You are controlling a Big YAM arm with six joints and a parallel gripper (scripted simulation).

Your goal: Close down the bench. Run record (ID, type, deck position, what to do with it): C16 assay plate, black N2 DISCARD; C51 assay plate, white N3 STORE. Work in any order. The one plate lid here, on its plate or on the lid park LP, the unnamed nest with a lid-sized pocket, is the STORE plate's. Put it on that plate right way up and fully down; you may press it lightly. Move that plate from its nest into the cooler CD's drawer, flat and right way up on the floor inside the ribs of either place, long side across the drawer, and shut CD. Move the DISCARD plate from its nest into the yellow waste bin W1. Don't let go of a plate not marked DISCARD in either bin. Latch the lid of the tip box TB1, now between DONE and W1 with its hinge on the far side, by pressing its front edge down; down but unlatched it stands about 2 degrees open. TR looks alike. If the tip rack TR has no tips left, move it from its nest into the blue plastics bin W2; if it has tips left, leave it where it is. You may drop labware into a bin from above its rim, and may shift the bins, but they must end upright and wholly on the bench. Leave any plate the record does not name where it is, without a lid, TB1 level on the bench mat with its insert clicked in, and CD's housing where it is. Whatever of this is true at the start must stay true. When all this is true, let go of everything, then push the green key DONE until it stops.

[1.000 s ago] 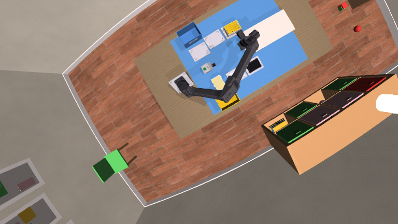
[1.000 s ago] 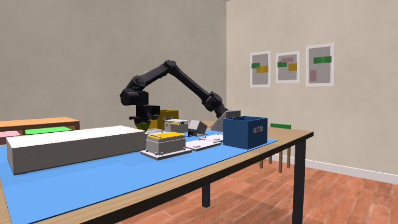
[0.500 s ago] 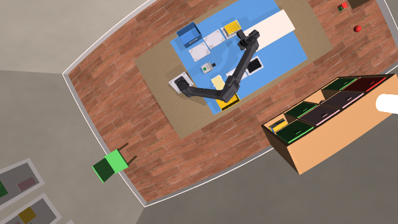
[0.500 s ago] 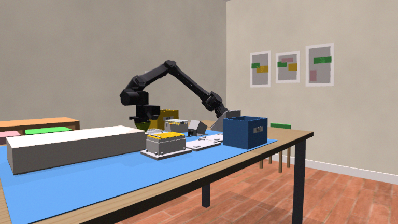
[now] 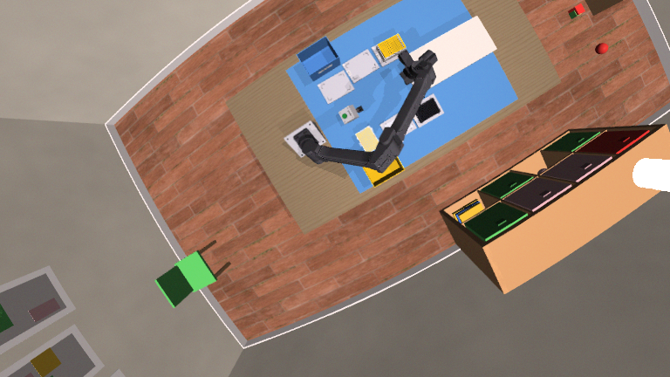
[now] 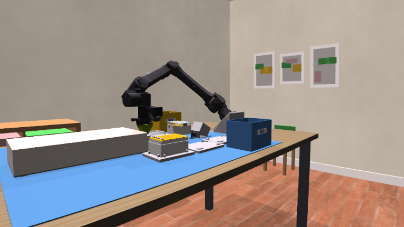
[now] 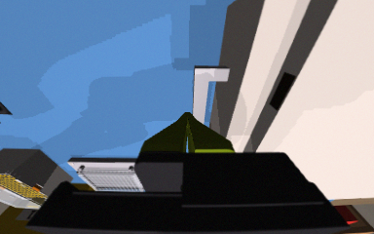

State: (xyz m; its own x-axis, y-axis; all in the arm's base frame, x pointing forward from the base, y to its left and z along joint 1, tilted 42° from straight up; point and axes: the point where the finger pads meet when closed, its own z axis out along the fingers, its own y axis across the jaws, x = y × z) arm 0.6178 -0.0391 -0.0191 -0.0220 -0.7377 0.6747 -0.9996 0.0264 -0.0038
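Note:
My gripper (image 5: 406,71) is shut on nothing and hangs low over the mat beside the near end of the long white cooler CD (image 5: 454,43). In the wrist view its green fingertips (image 7: 187,132) meet just short of a white L-shaped handle (image 7: 205,85) on the cooler (image 7: 302,97), whose drawer looks shut. The black plate (image 5: 427,110) lies in its nest. The tip rack TR (image 5: 390,46) shows yellow tips and stands next to the gripper (image 6: 144,126). The tip box TB1 (image 5: 366,138) has a cream lid. A white plate is beside TB1.
The blue bin W2 (image 5: 318,58) stands at the mat's far corner, and the yellow bin W1 (image 5: 385,173) lies under my elbow. The DONE key (image 5: 345,116) is mid-mat. Two flat grey nests (image 5: 348,75) sit between W2 and TR.

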